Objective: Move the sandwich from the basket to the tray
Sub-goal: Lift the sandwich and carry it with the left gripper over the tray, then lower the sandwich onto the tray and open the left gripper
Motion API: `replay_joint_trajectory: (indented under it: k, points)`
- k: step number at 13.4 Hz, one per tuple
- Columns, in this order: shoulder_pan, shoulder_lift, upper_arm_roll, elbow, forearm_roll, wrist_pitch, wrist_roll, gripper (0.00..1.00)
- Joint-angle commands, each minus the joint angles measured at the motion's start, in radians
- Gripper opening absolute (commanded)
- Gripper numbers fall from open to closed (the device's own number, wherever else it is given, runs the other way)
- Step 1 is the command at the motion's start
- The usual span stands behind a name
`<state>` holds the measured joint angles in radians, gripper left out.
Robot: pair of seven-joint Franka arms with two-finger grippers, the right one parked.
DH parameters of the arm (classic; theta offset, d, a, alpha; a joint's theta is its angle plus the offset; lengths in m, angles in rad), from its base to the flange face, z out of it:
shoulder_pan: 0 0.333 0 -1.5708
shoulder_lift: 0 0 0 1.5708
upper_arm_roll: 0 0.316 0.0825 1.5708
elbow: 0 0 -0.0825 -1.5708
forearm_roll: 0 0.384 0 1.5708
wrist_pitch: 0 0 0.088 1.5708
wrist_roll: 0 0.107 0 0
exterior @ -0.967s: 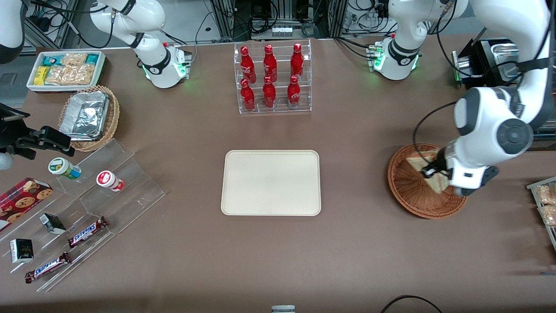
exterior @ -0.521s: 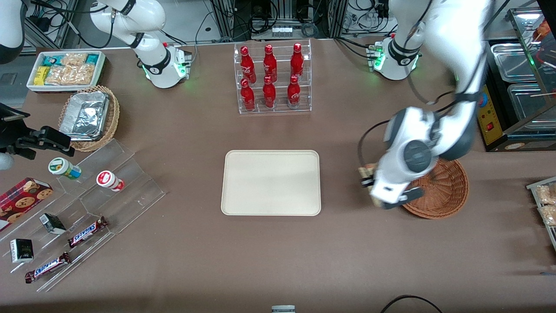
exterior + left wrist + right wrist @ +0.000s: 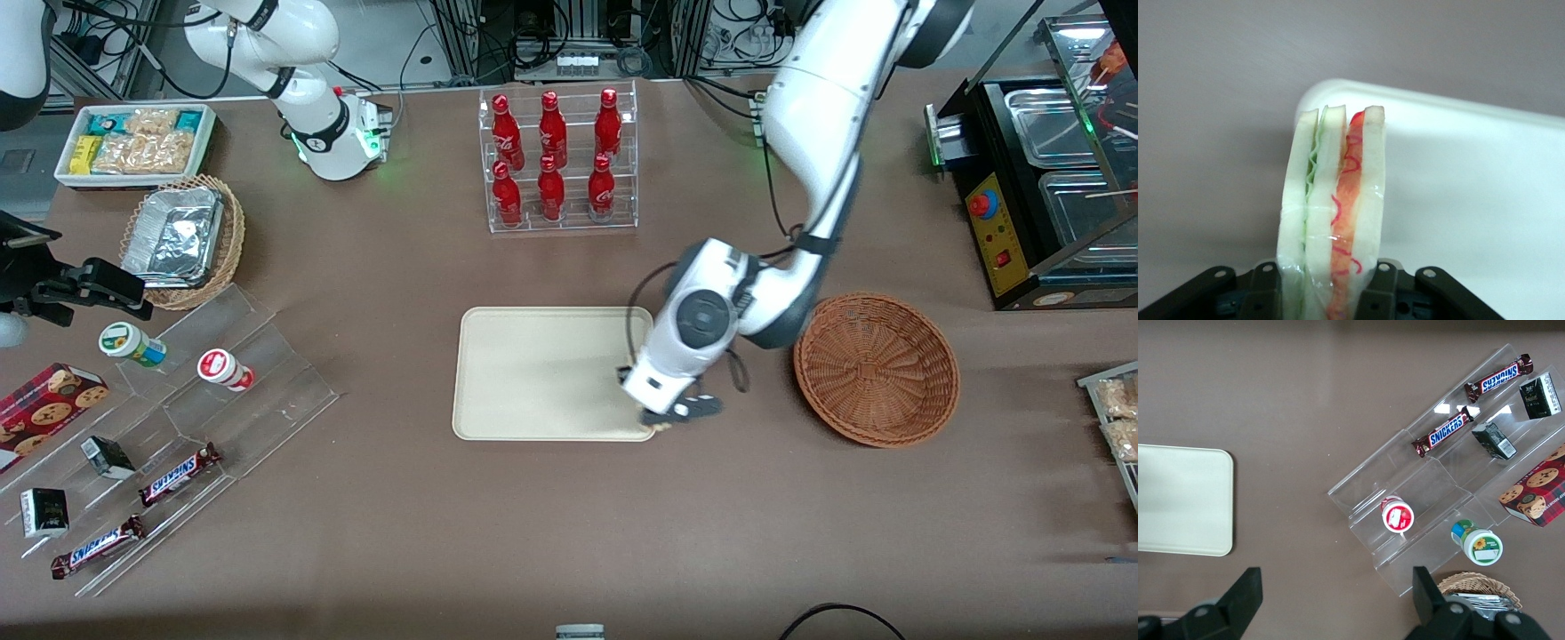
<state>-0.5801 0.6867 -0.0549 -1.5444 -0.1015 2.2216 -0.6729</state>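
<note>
Fingers (image 3: pixel 1368 293) clamp the sandwich (image 3: pixel 1331 220) over the tray (image 3: pixel 533 373) corner — I count the basket (image 3: pixel 876 369) emptied, release pending.

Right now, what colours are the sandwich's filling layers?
Green and red-orange between pale bread, clearest in the left wrist view: sandwich, held in the gripper over the tray.

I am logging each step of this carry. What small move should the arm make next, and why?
Probably carry on a little farther over the flat cream-beige rectangular tray, then lower. The left gripper, shut on the triangular white-bread sandwich, hangs over the tray's corner near the round reddish-brown wicker basket.
</note>
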Motion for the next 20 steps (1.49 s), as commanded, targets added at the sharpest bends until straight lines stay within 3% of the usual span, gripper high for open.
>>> replay_joint_trajectory:
  k: [1,10,11,16,17,20]
  points:
    - [-0.098,0.121,0.015,0.143,-0.009,-0.008,0.004,0.35]
    - [-0.104,0.149,0.020,0.152,0.016,-0.057,0.010,0.37]
    - [-0.104,0.149,0.020,0.152,0.016,-0.054,0.006,0.42]
    - [-0.093,0.096,0.038,0.152,0.019,-0.065,-0.004,0.94]
    - [-0.090,0.058,0.058,0.152,0.014,-0.112,-0.016,0.99]
    - [-0.070,-0.097,0.098,0.142,0.022,-0.221,-0.091,1.00]
